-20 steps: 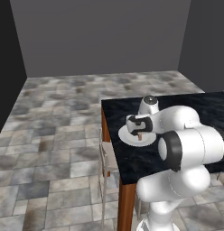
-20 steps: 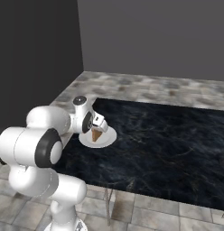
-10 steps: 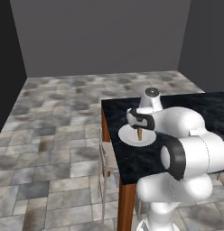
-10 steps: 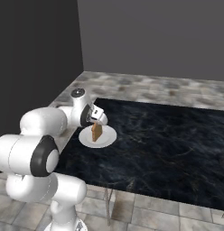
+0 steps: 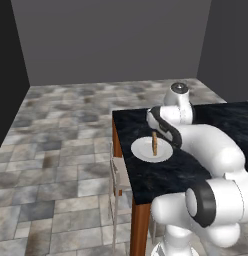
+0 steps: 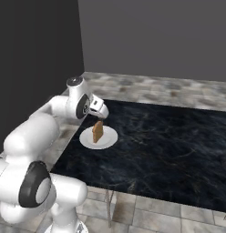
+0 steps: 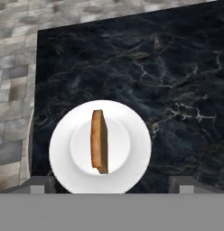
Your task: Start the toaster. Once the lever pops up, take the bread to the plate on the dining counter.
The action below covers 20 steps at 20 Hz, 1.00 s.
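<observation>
The bread (image 7: 100, 141) stood on edge in the middle of the plate (image 7: 132, 167), free of my grip. The plate sat near the counter's (image 6: 169, 150) left end, about midway between its near and far edges. My jaws hung spread wide and empty just above the bread, holding nothing. Grey stone floor (image 5: 66, 150) lay beyond.
</observation>
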Tool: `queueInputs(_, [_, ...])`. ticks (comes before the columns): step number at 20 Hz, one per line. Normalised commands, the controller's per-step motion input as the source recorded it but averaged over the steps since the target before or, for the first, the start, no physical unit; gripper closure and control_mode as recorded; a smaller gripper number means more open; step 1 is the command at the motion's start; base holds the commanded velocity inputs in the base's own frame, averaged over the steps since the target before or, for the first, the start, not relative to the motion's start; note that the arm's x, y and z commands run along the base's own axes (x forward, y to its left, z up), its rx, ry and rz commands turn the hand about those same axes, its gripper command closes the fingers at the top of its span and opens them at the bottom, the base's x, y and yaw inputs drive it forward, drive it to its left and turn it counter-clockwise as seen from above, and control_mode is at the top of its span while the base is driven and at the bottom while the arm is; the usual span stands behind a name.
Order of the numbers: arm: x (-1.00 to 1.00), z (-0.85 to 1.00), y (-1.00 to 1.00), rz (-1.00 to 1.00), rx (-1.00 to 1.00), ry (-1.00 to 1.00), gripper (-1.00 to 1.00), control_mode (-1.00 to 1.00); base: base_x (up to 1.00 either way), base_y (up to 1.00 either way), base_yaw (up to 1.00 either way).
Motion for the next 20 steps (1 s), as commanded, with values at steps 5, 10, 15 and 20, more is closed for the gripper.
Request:
queueInputs(5, [-0.75,0.49,-0.42,0.05,0.0,-0.02,-1.0,-1.0,0.0,0.0,0.0])
queueInputs(10, [-1.0,0.2,-0.1,0.07,-0.01,-0.04,-1.0,-1.0,0.0,0.0,0.0])
queueInputs(15, [-0.97,0.08,-0.02,0.03,0.0,-0.02,-1.0,-1.0,0.0,0.0,0.0])
queueInputs(20, [-0.89,0.02,0.01,0.0,0.0,-0.01,-1.0,-1.0,0.0,0.0,0.0])
